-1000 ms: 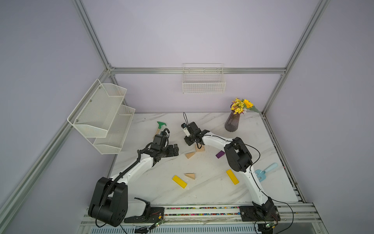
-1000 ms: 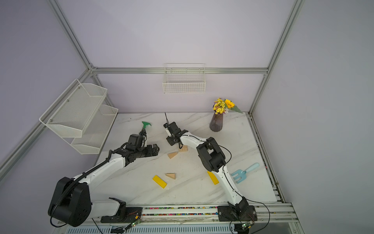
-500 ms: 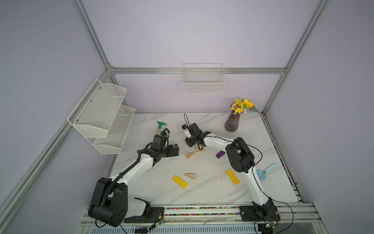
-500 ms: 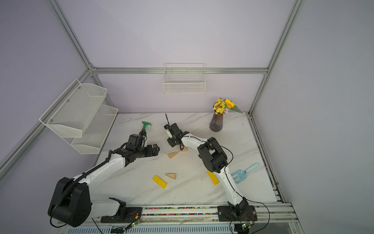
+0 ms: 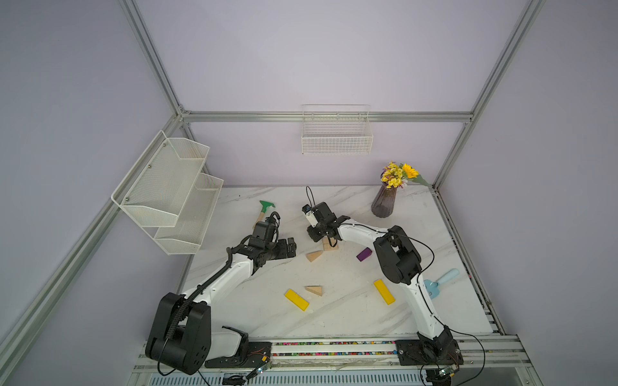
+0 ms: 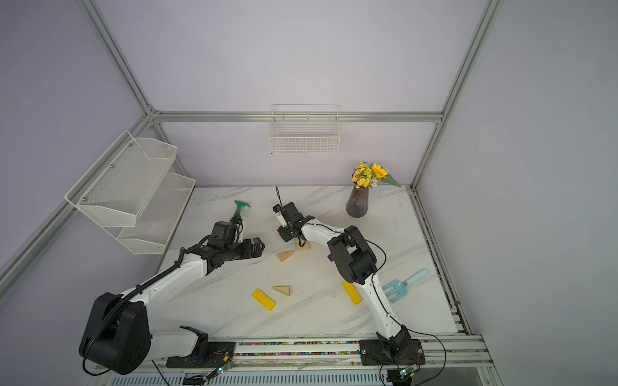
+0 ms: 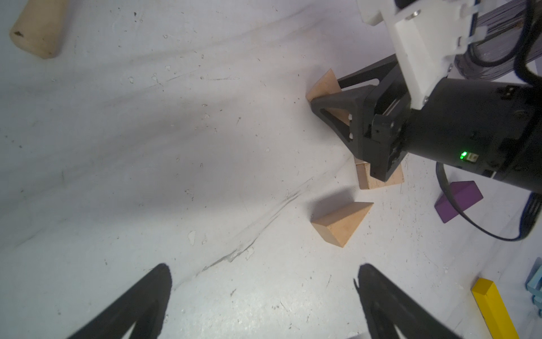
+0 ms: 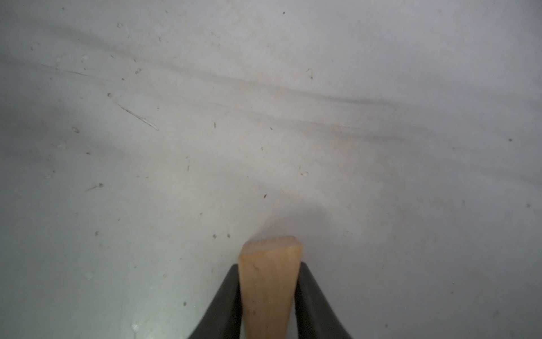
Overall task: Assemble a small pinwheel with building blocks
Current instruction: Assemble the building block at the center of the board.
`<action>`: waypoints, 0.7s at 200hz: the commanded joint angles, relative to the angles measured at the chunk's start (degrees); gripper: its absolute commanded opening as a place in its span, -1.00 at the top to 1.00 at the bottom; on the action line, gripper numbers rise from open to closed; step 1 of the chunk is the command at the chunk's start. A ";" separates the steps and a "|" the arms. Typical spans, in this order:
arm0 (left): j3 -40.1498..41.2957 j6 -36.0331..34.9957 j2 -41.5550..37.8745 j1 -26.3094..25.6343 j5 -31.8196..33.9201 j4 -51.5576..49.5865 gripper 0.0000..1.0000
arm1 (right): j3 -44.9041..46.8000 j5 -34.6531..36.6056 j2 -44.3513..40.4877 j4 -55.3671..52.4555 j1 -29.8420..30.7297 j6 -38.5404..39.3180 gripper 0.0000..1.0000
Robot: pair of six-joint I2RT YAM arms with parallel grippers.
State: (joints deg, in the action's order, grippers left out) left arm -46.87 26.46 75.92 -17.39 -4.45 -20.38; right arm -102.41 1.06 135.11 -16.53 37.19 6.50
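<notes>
A tan wedge [image 8: 269,287] is gripped by the right gripper [image 8: 269,265] just beyond the table's [image 5: 334,317] middle, toward the far edge, beside a tan block [image 5: 331,247]. The left gripper [image 7: 263,267] is held wide open nearby.

Top views: high above the front edge of the table [image 5: 351,200], facing down, sharing the whole tabletop. Wrist views: close to its surface.

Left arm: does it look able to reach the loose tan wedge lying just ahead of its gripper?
Probably yes. The left gripper is open and faces the loose tan wedge, with only bare table between them. The right gripper, holding a second wedge beyond it, is close but not in the path.
</notes>
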 commanded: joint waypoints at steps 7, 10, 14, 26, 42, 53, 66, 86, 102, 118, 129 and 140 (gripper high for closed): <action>0.35 0.96 -0.77 -0.03 -0.90 1.98 -1.00 | 0.94 0.48 2.35 -4.43 -1.04 -0.69 0.31; 0.36 0.96 -0.70 -0.08 -0.96 1.93 -1.00 | 0.87 0.52 2.33 -4.45 -1.13 -0.70 0.30; 0.36 0.96 -0.69 -0.02 -0.99 1.92 -1.00 | 0.85 0.53 2.35 -4.46 -1.22 -0.78 0.29; 0.25 0.96 -0.59 -0.03 -1.15 2.07 -1.00 | 0.89 0.52 2.30 -4.50 -1.41 -1.05 0.25; 0.28 1.01 -0.51 -0.04 -1.32 2.13 -1.00 | 1.15 0.52 2.23 -4.51 -1.51 -0.94 0.23; 0.29 1.07 -0.47 -0.08 -1.46 2.16 -1.00 | 1.16 0.46 2.25 -4.47 -1.66 -0.96 0.21; 0.28 1.05 -0.42 -0.02 -1.75 2.19 -1.00 | 1.46 0.22 2.16 -4.48 -1.77 -1.00 0.17; 0.33 1.05 -0.44 -0.06 -1.87 2.19 -1.00 | 2.22 -0.68 1.74 -4.56 -2.03 -0.83 0.10; 0.40 1.05 -0.68 -0.06 -1.87 2.19 -1.00 | 3.09 -1.23 1.31 -4.48 -2.25 -0.45 0.06; 0.49 1.05 -0.69 -0.05 -1.83 2.19 -1.00 | 4.06 -1.66 0.80 -4.32 -2.51 -0.26 0.03; 0.48 1.14 -0.65 -0.04 -1.95 2.27 -1.00 | 4.77 -2.09 0.43 -4.08 -2.78 -0.26 0.02; 0.51 1.13 -0.58 -0.09 -2.02 2.40 -1.00 | 5.19 -2.65 0.25 -3.93 -3.08 -0.22 0.02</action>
State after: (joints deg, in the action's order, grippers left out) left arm -46.87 26.50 75.92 -17.39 -5.80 -20.18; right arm -100.71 -1.13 134.61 -14.74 35.05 5.41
